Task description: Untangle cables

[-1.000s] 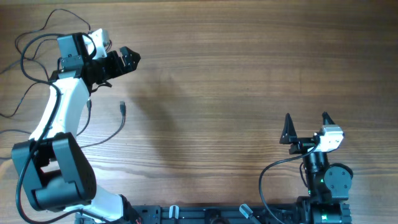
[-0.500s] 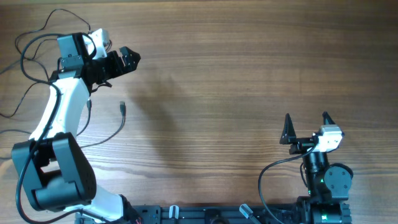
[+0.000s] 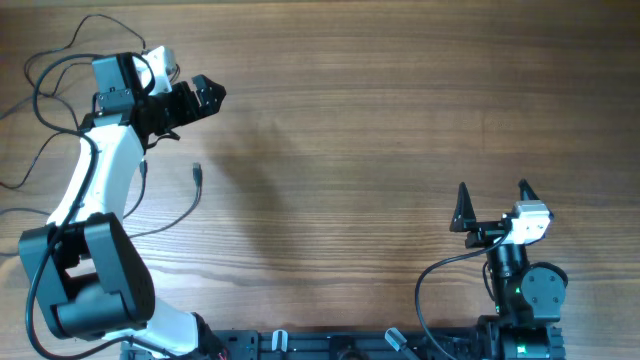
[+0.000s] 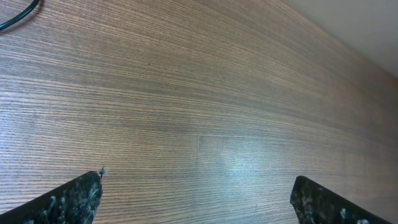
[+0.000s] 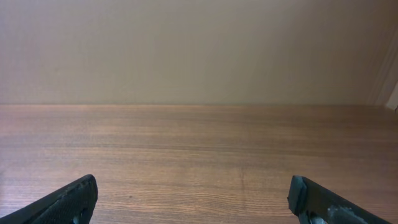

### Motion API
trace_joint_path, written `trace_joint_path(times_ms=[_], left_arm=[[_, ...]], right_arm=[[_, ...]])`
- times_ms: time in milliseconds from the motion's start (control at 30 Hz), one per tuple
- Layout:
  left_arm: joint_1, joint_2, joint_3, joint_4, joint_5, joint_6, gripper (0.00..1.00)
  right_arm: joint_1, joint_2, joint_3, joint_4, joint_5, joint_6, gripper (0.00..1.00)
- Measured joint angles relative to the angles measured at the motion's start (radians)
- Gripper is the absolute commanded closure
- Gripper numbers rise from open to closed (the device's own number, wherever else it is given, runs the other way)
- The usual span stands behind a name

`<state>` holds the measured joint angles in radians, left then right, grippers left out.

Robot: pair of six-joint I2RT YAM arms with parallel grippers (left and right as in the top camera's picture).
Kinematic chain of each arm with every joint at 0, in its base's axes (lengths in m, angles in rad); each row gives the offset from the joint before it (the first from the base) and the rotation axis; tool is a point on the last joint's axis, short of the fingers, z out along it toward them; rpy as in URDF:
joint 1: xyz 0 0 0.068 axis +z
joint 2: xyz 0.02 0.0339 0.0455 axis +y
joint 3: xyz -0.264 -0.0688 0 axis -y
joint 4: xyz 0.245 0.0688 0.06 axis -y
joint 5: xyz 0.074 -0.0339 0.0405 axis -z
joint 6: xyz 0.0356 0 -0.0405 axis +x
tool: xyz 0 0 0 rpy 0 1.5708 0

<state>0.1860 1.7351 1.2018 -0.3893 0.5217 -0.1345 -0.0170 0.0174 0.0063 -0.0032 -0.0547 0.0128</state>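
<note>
From above alone, cables (image 3: pixel 197 173) sprawl fully; left gripper (image 4: pixel 198 186), right gripper (image 5: pixel 193 186) gape empty.

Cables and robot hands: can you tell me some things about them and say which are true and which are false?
1. The left gripper is open and empty. True.
2. The right gripper is shut on a cable. False: it is open and holds nothing.
3. The cables lie on the left side of the table. True.
4. The cables touch the right gripper. False: they lie far from it, by the left arm.
</note>
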Motion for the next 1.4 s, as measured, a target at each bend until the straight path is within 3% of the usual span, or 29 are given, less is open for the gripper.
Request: trace_joint_path(times_ms=[367,467,700,933,1167,1400], left_arm=[[0.000,0.000,0.000,-0.002,-0.005,0.001,0.00],[0.000,0.000,0.000,-0.071,-0.075,0.001,0.00],[0.002,-0.015,-0.001,-0.154,-0.160,-0.123,0.00],[0.002,-0.245,-0.002,-0.158,-0.425,-0.150,0.00],[0.002,-0.396,-0.002,-0.182,-0.489,-0.153,0.00],[0.002,-0.422,-0.002,-0.217,-0.499,-0.156,0.00]], right_arm=[[0.000,0.000,0.000,0.000,0.000,0.000,0.00],[0.000,0.000,0.000,0.000,0.000,0.000,0.00],[0.000,-0.001,0.000,0.000,0.000,0.000,0.00],[0.000,-0.001,0.000,0.000,0.000,0.000,0.00],[0.000,-0.001,0.000,0.000,0.000,0.000,0.00],[0.000,-0.001,0.000,0.000,0.000,0.000,0.00]])
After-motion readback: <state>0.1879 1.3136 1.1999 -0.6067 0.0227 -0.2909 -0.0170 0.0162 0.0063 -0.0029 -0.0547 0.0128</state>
